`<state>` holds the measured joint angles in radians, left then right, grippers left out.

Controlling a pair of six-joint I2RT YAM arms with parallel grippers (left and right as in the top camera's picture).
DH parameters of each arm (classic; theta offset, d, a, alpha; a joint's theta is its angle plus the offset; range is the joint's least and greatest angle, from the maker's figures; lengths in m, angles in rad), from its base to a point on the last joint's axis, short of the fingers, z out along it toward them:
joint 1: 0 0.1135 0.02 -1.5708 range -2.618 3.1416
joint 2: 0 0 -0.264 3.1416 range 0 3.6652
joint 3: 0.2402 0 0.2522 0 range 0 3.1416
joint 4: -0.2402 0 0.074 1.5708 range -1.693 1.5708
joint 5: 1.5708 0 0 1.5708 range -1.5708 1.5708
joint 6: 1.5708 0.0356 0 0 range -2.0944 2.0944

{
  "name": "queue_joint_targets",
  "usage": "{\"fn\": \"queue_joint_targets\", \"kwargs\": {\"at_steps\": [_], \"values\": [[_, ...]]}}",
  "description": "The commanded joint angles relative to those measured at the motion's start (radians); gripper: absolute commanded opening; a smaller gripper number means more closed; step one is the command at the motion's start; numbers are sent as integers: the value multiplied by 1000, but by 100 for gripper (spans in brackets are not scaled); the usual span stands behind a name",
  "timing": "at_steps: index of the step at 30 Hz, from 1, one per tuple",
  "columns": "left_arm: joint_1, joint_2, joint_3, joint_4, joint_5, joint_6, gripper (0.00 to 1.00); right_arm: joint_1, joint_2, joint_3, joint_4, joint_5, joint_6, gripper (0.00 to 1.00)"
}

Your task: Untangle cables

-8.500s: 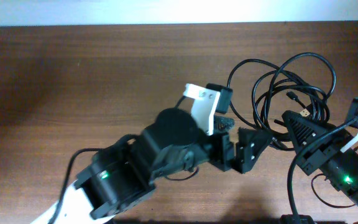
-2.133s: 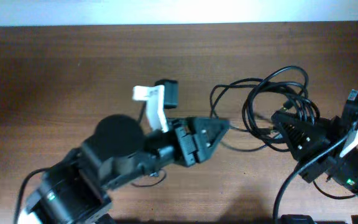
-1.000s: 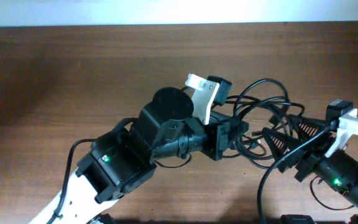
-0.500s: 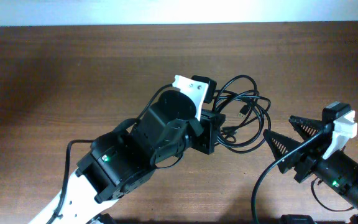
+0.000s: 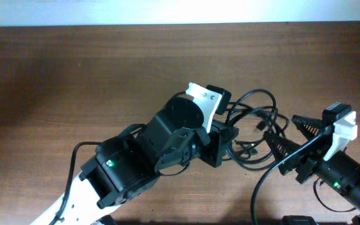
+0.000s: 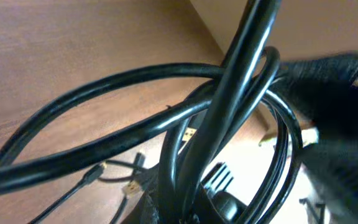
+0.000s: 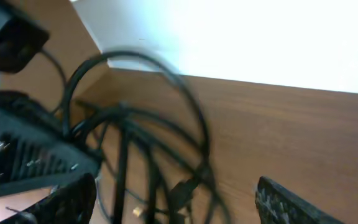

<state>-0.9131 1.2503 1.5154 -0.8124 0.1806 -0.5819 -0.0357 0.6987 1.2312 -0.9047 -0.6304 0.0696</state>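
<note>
The cables are a tangle of thin black loops held above the brown table, right of centre. My left gripper is shut on strands at the tangle's left side. In the left wrist view the cables fill the frame, rising from the left gripper, and small plug ends hang above the wood. My right gripper stands open at the tangle's right side. In the right wrist view, blurred cables hang in the wide gap of the right gripper, between its fingers.
The left arm's bulky black body covers the table's front centre. The table's far edge meets a white wall. Bare wood lies to the left. The right arm's own thicker wire curves at the front right.
Half a second ago the left gripper and the bundle were further left, apart from the right fingers. They have moved right, and the strands now reach in between the right fingers.
</note>
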Motion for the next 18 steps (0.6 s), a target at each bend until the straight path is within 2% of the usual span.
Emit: {"fn": "queue_joint_targets", "kwargs": {"at_steps": [1,8,10,13,18], "values": [[-3,-16,5,-70,10,84,0,-4,-5,4,3,190,-13,82],[-3,-16,5,-87,-15,105,0,-4,-5,4,-54,233,-14,80],[-3,-16,5,-87,-89,99,0,-4,-5,4,-87,154,-14,74],[-3,-15,5,-87,-178,28,0,-4,-5,4,-94,4,-14,73],[-3,-15,5,-80,-178,-4,0,-4,-5,4,-95,-164,-32,74]]}}
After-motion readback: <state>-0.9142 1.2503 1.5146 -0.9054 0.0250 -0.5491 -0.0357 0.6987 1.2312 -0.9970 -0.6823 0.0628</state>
